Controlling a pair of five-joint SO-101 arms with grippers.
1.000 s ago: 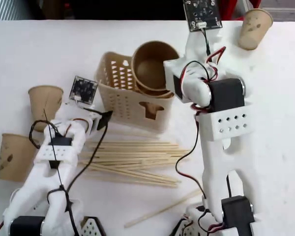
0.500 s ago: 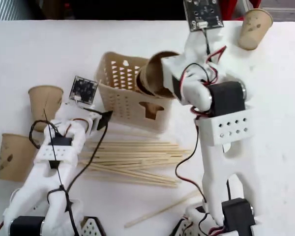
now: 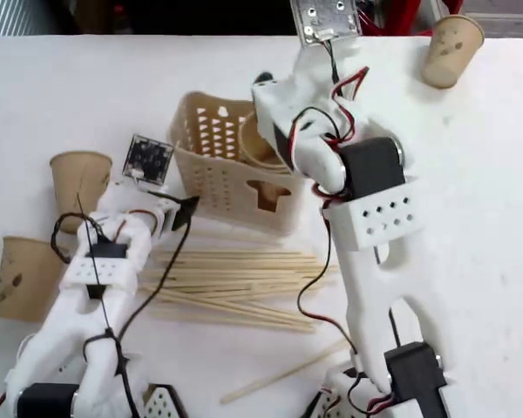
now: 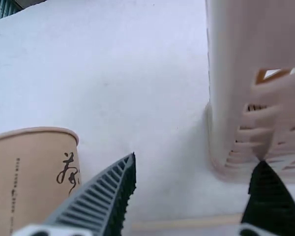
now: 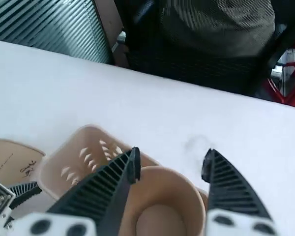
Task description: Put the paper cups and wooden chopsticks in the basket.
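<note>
A beige perforated basket point(image 3: 211, 165) stands at the table's centre. My right gripper point(image 5: 170, 160) hangs open just over it, its jaws either side of a paper cup point(image 5: 164, 209) that sits mouth-up inside the basket point(image 5: 76, 155). This cup point(image 3: 254, 144) is partly hidden by my right arm point(image 3: 331, 148). My left gripper point(image 4: 196, 162) is open and empty near the table, between a standing paper cup point(image 4: 29, 177) and the basket wall point(image 4: 250, 88). Two cups point(image 3: 80, 178) point(image 3: 22, 274) stand at the left, another point(image 3: 451, 48) lies at the far right. Wooden chopsticks point(image 3: 235, 283) lie piled in front of the basket.
One stray chopstick point(image 3: 288, 370) lies near the front edge between the arm bases. My left arm point(image 3: 91, 279) stretches along the left side, beside the pile. Bare white table point(image 3: 488, 261) extends to the right. Chairs stand beyond the table's far edge.
My right arm swung left over the basket, and the cup went from tilted at the basket's right end to sitting inside it. The left arm kept still.
</note>
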